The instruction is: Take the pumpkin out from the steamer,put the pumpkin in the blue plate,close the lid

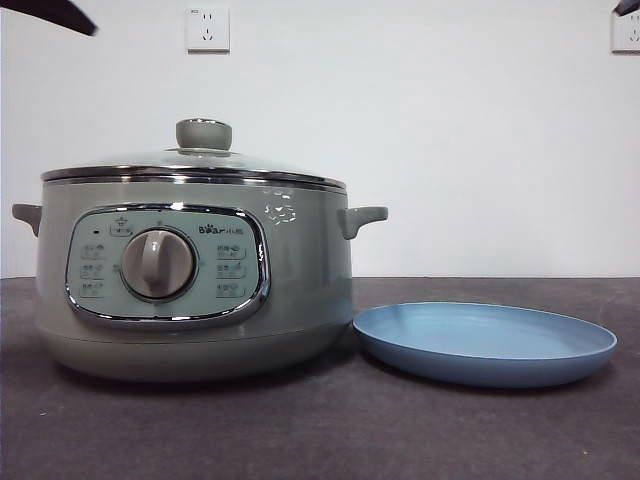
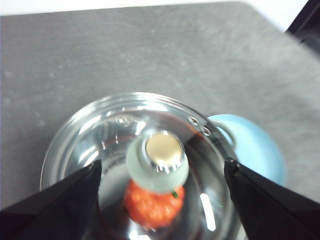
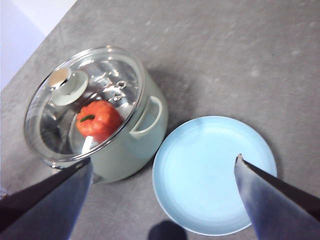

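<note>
Steamer (image 1: 200,290): sage-green electric pot with chrome rim, side handles, button panel and grey dial; stands on the dark grey table (image 1: 320,430), to the left in the front view.

Lid (image 1: 195,165): clear glass dome with chrome rim and sage-green knob (image 2: 157,162); seated on the steamer, closed.

Pumpkin (image 3: 98,120): orange-red, dark green stem; sits inside the steamer under the glass, visible through the lid in both wrist views.

Blue plate (image 1: 485,342): light blue, shallow, nothing on it; rests on the table just beside the steamer, rim very near the pot's base below one side handle.

Left gripper (image 2: 160,175): above the lid, jaws spread wide, up and to the left of the knob, not touching it, holding nothing.

Right gripper (image 3: 162,170): above the table at the far right, jaws spread wide, holding nothing.

Wall sockets (image 1: 207,28): white, on the pale wall behind.
</note>
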You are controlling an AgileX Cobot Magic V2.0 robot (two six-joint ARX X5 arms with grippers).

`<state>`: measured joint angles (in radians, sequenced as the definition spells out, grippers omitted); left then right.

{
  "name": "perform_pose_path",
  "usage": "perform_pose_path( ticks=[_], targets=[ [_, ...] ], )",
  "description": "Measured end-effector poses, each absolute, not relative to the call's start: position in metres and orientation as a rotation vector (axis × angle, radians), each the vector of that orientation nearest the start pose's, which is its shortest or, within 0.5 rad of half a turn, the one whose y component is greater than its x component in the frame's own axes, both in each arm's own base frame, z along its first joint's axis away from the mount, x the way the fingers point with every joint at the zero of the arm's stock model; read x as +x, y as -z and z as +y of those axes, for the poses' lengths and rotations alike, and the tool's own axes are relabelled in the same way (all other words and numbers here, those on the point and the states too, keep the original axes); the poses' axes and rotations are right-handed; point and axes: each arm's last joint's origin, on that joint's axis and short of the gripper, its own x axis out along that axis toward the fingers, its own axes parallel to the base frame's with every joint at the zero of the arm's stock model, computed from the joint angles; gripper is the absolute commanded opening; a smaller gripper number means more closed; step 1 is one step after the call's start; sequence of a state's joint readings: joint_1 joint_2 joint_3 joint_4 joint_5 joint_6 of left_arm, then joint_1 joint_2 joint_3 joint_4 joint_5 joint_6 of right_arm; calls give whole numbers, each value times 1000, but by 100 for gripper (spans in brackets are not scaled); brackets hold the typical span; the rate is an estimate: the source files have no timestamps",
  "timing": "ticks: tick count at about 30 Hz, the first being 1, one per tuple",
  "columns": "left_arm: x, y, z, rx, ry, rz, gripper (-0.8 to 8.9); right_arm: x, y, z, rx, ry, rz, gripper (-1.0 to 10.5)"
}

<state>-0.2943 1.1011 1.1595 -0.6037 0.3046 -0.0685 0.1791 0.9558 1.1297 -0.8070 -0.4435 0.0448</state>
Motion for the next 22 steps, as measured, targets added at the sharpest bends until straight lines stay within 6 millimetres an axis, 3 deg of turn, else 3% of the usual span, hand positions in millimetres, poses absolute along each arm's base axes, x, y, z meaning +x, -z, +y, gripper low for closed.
perform_pose_path(
  ticks=[5,10,16,22],
  targets=[
    [234,-355,-105,36,539,623,409,173,-362,50,119,-617,675,472],
    [253,-333,-127,106,523,687,408,174,-361,51,118,-621,679,472],
    [272,-309,-139,133,513,757,408,174,-361,51,120,-619,680,472],
    [278,-300,-141,146,510,777,398,174,-361,51,120,-619,680,472]
  ],
)
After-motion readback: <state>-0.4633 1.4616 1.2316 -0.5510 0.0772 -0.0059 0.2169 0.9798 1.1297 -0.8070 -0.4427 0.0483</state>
